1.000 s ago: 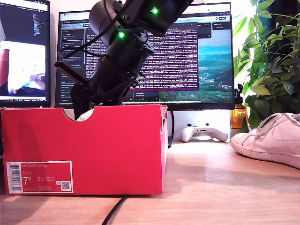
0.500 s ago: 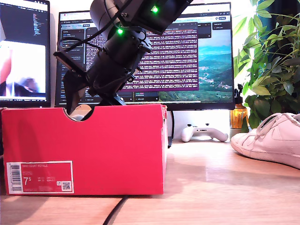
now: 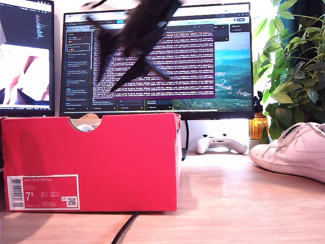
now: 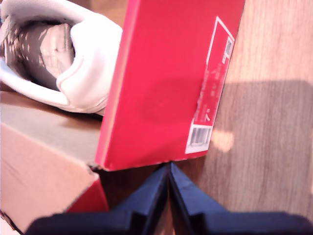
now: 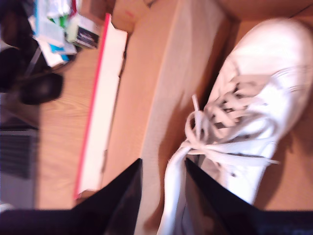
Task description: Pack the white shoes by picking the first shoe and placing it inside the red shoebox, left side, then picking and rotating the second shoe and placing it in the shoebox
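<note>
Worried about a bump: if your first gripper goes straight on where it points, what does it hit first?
Probably the red shoebox: my first gripper, jaws shut, points at its labelled outer wall, though depth is unclear.

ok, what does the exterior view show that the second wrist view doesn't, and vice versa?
Exterior only: the loose shoe on the desk at its right, the controller, the box label. Second wrist only: the box's inside, the laces, my second pincer, open. Both: the red box and the packed shoe, only a sliver of it in the exterior view.
</note>
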